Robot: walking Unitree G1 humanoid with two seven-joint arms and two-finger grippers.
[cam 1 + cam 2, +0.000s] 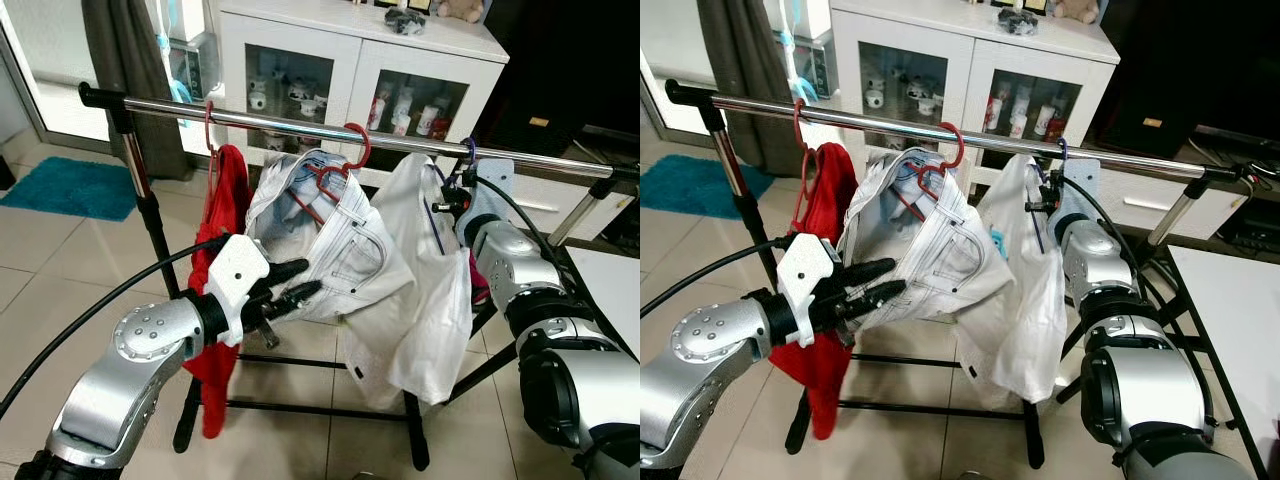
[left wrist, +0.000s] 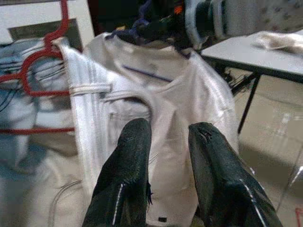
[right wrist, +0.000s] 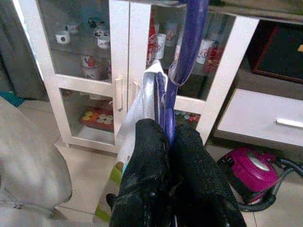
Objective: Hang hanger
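A chrome rail (image 1: 300, 122) crosses in front of me. A white shirt (image 1: 420, 270) hangs on a purple hanger (image 3: 189, 42), whose hook (image 1: 469, 150) reaches the rail. I cannot tell whether the hook rests on it. My right gripper (image 3: 169, 130) is shut on the purple hanger's neck just below the rail. Left of the shirt, white jeans (image 1: 340, 240) hang from a red hanger (image 1: 358, 145). My left gripper (image 1: 310, 277) is open, its fingers pointing at the jeans' lower edge with nothing between them.
A red garment (image 1: 228, 190) hangs at the rail's left end. Behind the rack stands a white glass-door cabinet (image 1: 340, 60). A teal rug (image 1: 70, 185) lies far left, a white table (image 1: 610, 280) is at right. The rack's black base bars (image 1: 320, 405) cross the tiled floor.
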